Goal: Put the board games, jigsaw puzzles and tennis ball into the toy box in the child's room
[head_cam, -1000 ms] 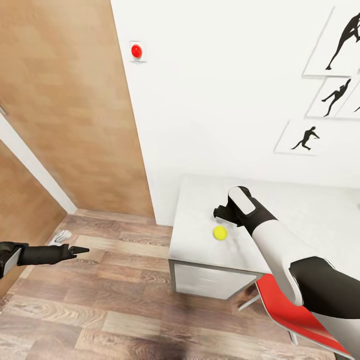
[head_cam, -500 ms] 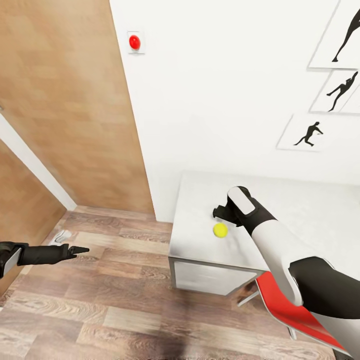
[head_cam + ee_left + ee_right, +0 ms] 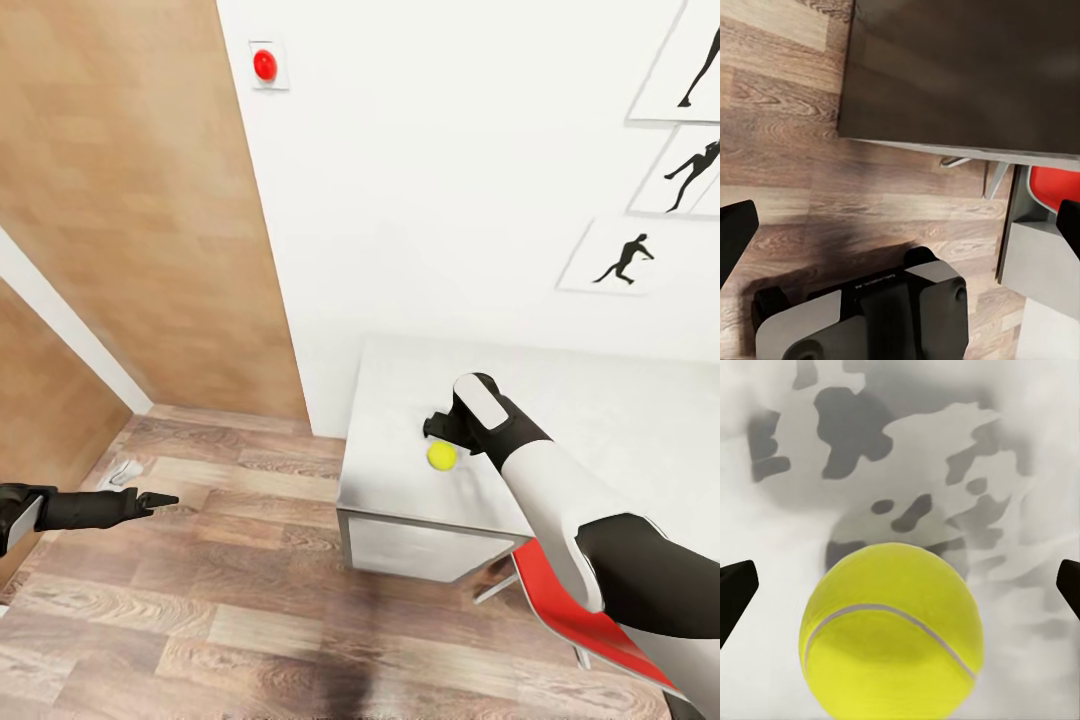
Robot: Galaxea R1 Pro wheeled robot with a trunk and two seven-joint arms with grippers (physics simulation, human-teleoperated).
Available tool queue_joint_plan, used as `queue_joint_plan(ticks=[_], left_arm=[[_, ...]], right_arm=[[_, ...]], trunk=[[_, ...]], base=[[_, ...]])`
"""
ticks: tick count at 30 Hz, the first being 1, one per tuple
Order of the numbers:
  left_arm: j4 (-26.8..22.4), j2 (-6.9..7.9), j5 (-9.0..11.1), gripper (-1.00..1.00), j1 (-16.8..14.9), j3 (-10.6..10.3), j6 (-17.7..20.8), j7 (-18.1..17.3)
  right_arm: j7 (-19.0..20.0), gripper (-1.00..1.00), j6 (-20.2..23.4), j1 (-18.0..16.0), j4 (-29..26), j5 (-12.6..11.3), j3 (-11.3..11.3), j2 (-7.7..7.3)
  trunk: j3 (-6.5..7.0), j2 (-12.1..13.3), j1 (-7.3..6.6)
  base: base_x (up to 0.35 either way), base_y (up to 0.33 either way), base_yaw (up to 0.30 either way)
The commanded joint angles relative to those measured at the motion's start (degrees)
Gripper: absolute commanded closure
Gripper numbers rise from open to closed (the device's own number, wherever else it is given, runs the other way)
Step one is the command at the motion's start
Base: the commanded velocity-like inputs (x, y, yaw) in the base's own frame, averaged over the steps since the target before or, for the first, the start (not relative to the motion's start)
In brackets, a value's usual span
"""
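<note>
Right pincer spread wide, nothing in it, hanging just above the tennis ball. Through the right wrist view, ball sitting between the two dark fingertips, a bit closer than the middle, touching neither. Ball resting on the pale counter, near the counter's front corner, close to the red chair. Step in hand, most likely: grabbing the ball. Next: down a little more, ball in the middle, then squeeze gently so no rolling away. Left pincer far from the ball, out over the wood floor, spread wide too, holding nothing.
</note>
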Motion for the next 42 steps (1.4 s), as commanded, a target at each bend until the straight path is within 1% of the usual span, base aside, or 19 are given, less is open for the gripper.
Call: queue_joint_plan(ticks=[1,13,21,25,30,42], left_arm=[[-0.03,0.04,0.4,-1.0,-0.04,-0.43,0.45,-0.15],[0.0,0.04,0.4,-1.0,-0.06,-0.42,0.45,-0.15],[0.01,0.04,0.4,-1.0,-0.06,-0.39,0.45,-0.15],[-0.01,0.04,0.4,-1.0,-0.06,-0.35,0.45,-0.15],[0.0,0.04,0.36,-1.0,-0.04,-0.28,0.45,-0.15],[-0.01,0.04,0.39,-1.0,-0.04,-0.26,0.45,-0.15]], right_arm=[[-0.52,-1.0,0.12,-0.06,-0.05,-0.55,0.29,-0.05],[-0.52,-1.0,0.17,-0.05,-0.05,-0.57,0.29,-0.33],[-0.57,-1.0,0.18,-0.05,-0.05,-0.66,0.29,-0.05],[-0.54,-1.0,1.0,-0.03,-0.05,-0.75,0.28,0.01],[-0.52,-1.0,1.72,-0.05,-0.05,-0.75,0.29,0.14],[-0.52,-1.0,1.9,-0.01,-0.05,-0.75,0.29,0.16]], trunk=[[-0.19,-0.11,0.03],[-1.33,-0.11,0.03],[-2.03,-0.11,0.03],[-2.14,-0.11,0.03],[-2.18,-0.11,0.03],[-2.19,-0.11,0.03]], base=[[0.0,0.0,0.0],[0.0,0.0,0.0],[0.0,0.0,0.0],[-0.017,0.0,0.0],[-0.149,0.027,0.0],[-0.034,0.01,0.0]])
